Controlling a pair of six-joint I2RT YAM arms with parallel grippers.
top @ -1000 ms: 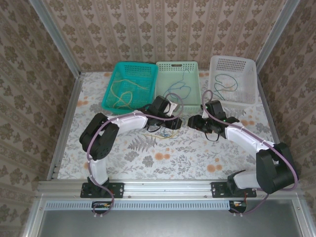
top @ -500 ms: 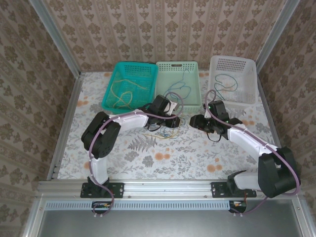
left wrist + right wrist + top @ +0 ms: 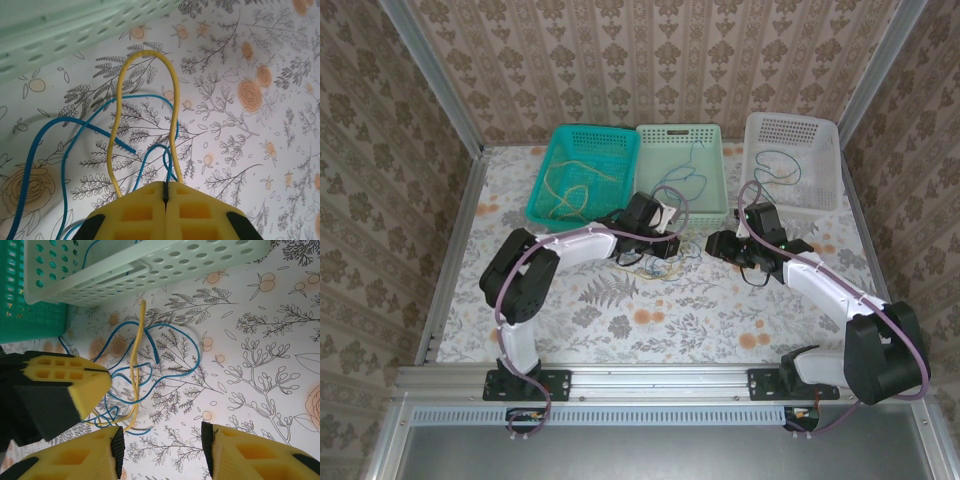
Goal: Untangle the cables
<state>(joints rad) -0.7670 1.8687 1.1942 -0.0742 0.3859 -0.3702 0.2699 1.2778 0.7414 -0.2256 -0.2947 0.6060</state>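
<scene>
Left tool (image 3: pixel 165 186): clenched, tips against yellow and blue strands, grip on either unclear | Right tool (image 3: pixel 161 440): released, jaws apart near the tangle | Cables (image 3: pixel 133 365): yellow and blue, looped together on bench (image 3: pixel 260 365) just beside mint basket (image 3: pixel 150 265)

Perforated plastic basket (image 3: pixel 150 265), smooth glossy cables (image 3: pixel 172 100), matt yellow fingers (image 3: pixel 195 210)

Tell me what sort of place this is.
Most likely a robot test booth, not a home. Wallpapered panels sit in bare aluminium framing, two arms are bolted to a rail at the table's edge, and plastic baskets hold loose cables.
</scene>
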